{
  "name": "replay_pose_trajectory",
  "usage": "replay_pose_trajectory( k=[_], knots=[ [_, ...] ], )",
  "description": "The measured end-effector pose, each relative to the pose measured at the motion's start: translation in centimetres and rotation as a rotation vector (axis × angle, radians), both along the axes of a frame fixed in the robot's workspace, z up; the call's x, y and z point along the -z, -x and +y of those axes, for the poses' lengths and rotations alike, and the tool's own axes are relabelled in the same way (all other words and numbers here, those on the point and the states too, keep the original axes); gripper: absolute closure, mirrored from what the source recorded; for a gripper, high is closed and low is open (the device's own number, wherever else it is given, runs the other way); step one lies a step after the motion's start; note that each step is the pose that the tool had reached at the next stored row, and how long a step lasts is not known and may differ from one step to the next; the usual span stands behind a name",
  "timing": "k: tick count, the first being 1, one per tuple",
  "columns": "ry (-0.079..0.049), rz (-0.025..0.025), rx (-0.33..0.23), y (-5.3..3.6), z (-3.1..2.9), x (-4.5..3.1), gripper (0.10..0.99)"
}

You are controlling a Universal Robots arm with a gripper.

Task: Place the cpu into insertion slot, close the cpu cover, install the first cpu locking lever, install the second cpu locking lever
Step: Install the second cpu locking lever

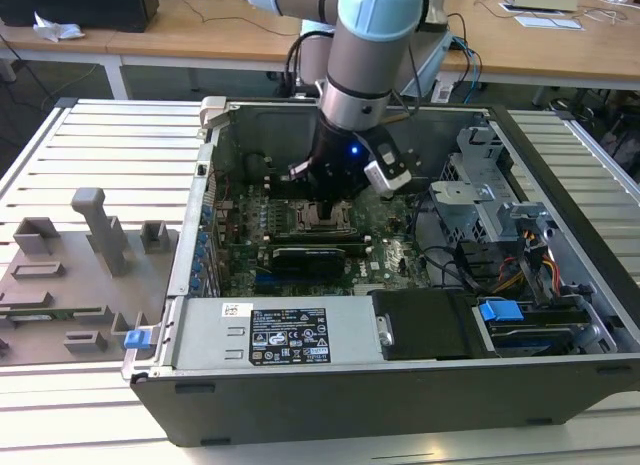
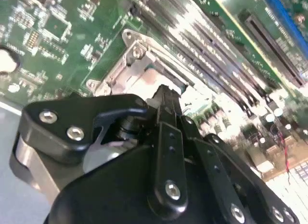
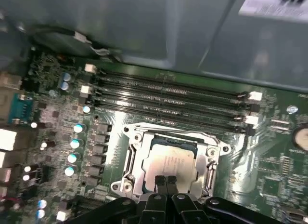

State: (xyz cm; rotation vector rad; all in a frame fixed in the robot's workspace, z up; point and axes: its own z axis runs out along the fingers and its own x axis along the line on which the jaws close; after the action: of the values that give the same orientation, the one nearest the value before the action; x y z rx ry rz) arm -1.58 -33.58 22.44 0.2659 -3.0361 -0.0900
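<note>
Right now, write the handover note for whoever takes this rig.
Hand: fingers together, low over the near edge of the cpu, gripping nothing that shows.
The cpu lies flat in the insertion slot on the motherboard, so placement looks done.
The cpu cover looks down around the chip.
Locking levers: state cannot be told; treat both as left to do.

No wording can be made out anywhere in the open computer case (image 1: 560, 385). A black label (image 1: 288, 335) with white print lies on the grey power supply (image 1: 270, 335) in the exterior view, beside a small white sticker (image 1: 234, 309); both carry marks too small to read. The chip (image 3: 169, 165) in the first wrist view bears faint, illegible print.
</note>
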Motion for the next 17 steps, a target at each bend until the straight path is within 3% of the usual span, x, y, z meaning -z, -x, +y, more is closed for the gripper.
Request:
replay_pose_trajectory(
  k=[3,11,14,17],
  knots=[
    [0.000,0.0000,0.000,0.00,0.03,-1.57,0.980],
    [0.000,-0.0001,0.000,0.01,0.06,-4.22,0.980],
    [0.000,-0.0001,0.000,0.01,0.09,-5.83,0.980],
    [0.000,0.0000,0.000,0.00,0.09,-6.50,0.980]
  ],
)
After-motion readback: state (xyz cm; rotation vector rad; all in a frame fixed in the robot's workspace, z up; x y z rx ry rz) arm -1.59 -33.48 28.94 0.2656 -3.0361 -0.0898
